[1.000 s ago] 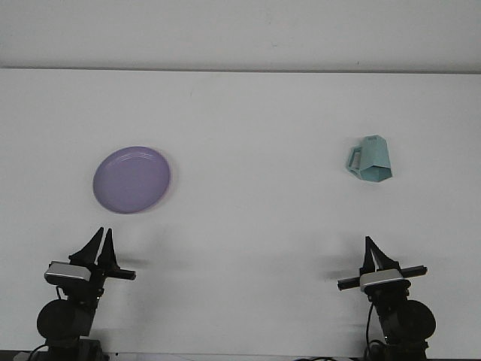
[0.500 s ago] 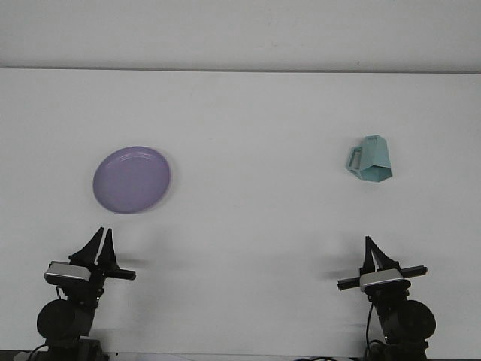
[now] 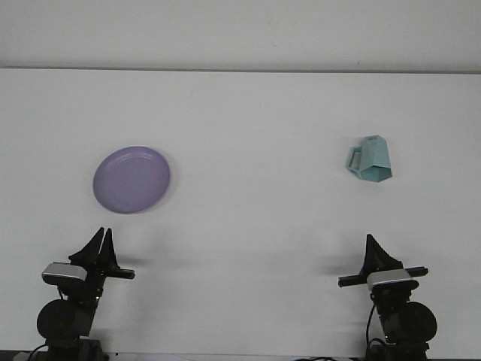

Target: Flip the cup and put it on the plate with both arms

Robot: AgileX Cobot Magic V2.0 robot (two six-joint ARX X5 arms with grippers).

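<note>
A purple plate [image 3: 131,179] lies flat on the white table at the left. A pale teal cup [image 3: 370,159] with angular sides lies tipped on the right, its handle to the left and its mouth toward me. My left gripper [image 3: 102,241] stands near the front edge, below the plate, its two black fingers a small gap apart. My right gripper [image 3: 371,246] stands near the front edge, well below the cup, with its fingers lined up as one point. Neither gripper holds anything.
The white table [image 3: 248,135] reaches a pale wall at the back. Both arm bases sit at the front edge, with their wrist camera blocks just behind the fingers.
Both grippers have stayed in about the same place. The plate and the cup have not moved.
</note>
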